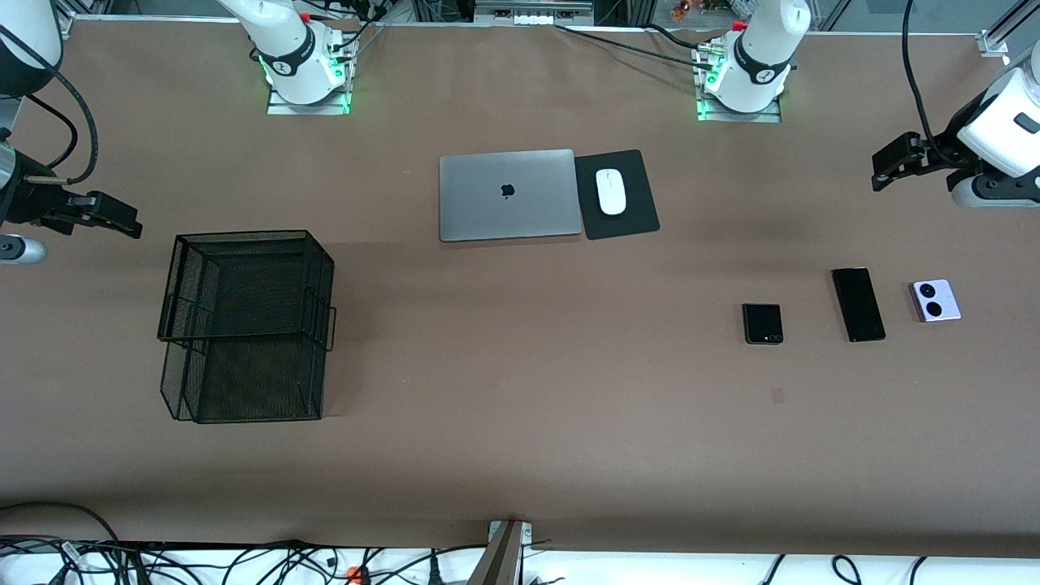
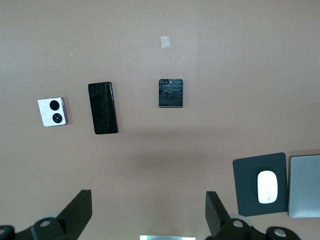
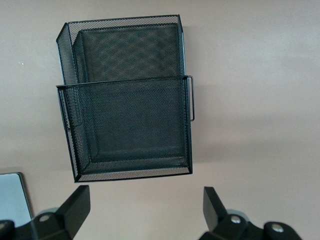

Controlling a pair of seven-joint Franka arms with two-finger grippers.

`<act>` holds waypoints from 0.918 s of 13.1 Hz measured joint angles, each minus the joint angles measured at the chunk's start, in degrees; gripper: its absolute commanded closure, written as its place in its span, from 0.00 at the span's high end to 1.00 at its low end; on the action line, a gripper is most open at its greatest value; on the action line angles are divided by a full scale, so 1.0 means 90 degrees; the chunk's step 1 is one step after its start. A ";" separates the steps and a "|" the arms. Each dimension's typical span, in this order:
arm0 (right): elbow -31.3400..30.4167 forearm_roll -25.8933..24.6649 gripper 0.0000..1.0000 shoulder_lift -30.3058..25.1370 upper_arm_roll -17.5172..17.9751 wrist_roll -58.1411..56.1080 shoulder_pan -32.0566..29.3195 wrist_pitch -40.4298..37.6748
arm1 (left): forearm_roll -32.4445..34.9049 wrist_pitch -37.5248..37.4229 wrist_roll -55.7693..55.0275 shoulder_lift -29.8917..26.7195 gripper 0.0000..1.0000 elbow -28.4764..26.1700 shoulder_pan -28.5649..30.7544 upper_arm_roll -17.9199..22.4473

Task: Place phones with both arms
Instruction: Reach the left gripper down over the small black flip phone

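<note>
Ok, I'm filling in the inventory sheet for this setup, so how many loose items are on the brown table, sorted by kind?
Phones: 3 - small square black folded phone, long slim black slab phone, lilac-white square phone with two round lenses
Closed silver laptops: 1
White computer mice: 1
Black mouse pads: 1
Black wire-mesh drawer baskets: 1
Total: 7

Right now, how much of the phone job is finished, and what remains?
Nothing looks done. The folded black phone, the long black phone and the lilac phone all lie on the table, and the mesh basket holds none. Nothing is in hand: the left claw and right claw hang open and empty. All three remain.
</note>
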 measured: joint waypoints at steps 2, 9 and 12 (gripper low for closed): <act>-0.0008 0.0000 0.95 0.0000 0.0000 0.0000 0.0000 0.0000 | -0.0009 -0.0007 0.0000 0.0013 1.00 0.0005 0.0001 0.0000; -0.0015 0.0000 1.00 0.0000 0.0001 0.0001 0.0000 -0.0008 | -0.0054 -0.0110 0.0000 0.0071 1.00 0.0012 0.0004 0.0006; -0.0014 0.0000 1.00 -0.0011 0.0014 0.0001 0.0000 -0.0009 | -0.0063 -0.0199 0.0000 0.0192 1.00 0.0013 0.0000 0.0001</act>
